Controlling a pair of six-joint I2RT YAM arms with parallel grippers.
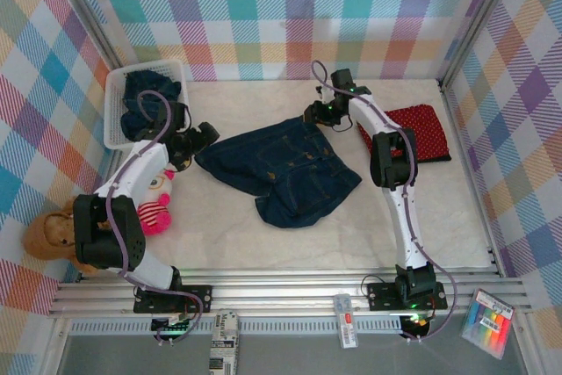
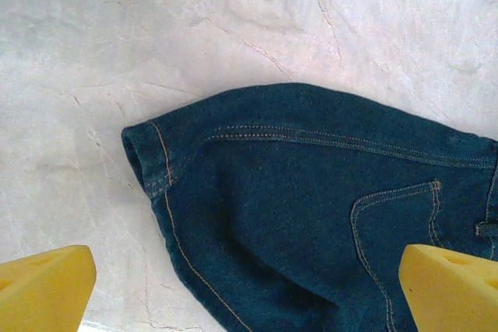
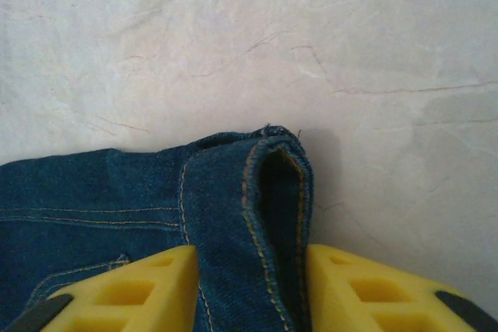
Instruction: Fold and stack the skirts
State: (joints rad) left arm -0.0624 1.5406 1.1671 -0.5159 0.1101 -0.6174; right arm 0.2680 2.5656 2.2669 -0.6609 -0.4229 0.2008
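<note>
Denim skirt is lying spread out in the middle of the table, a bit rumpled and not folded yet. The red skirt is already folded off to the right, and more denim sits in the basket at the far left.

The right gripper is at the far right corner. Its fingers are narrow, pads still apart on both sides of a raised fold of the hem. The left gripper hangs over the left corner with fingers wide, holding nothing.

What I'd worry about:
- That right pinch looks like it will only get the very edge of the hem. Denim is stiff and heavy, so I reckon it could slide out on the lift.
- No corner is gripped yet. If the right arm pulls before the left has its corner, the skirt probably swings and bunches up, and the fold comes out crooked.
- The red skirt is just beside the right arm, so a sloppy sweep could knock that fold open.
- The left fingers might come down on bare table and miss the corner.
</note>
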